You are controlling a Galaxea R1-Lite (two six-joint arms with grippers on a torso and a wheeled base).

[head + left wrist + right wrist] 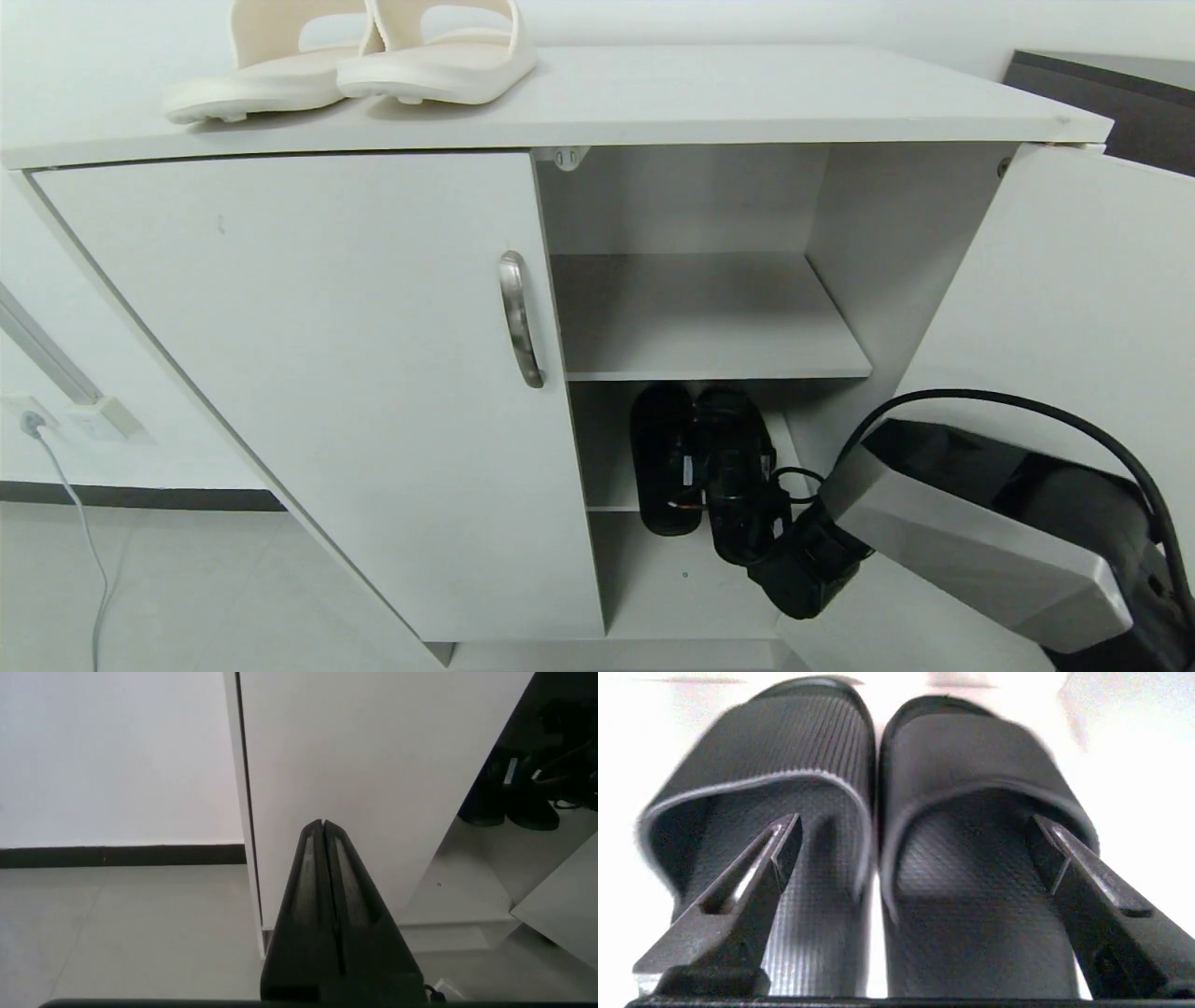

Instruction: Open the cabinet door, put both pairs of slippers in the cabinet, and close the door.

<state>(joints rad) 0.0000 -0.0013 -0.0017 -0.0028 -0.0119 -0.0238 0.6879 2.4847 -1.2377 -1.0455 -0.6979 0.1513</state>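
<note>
A pair of black slippers (700, 467) lies side by side on the lower shelf of the white cabinet (747, 103), heels toward me. My right gripper (794, 551) is just in front of them, open. In the right wrist view its fingertips (789, 826) stand wide apart, one over each black slipper (878, 859), with the gripper (915, 821) gripping nothing. A cream pair of slippers (373, 56) rests on the cabinet top at the left. My left gripper (322, 826) is shut and empty, low by the closed left door (374, 765); the black slippers (523, 803) show beyond it.
The right door (1074, 299) stands swung open to the right. The left door (308, 373) is closed, with a metal handle (520, 317). The middle shelf (700, 317) is bare. A wall socket with a cable (33, 425) sits low on the left.
</note>
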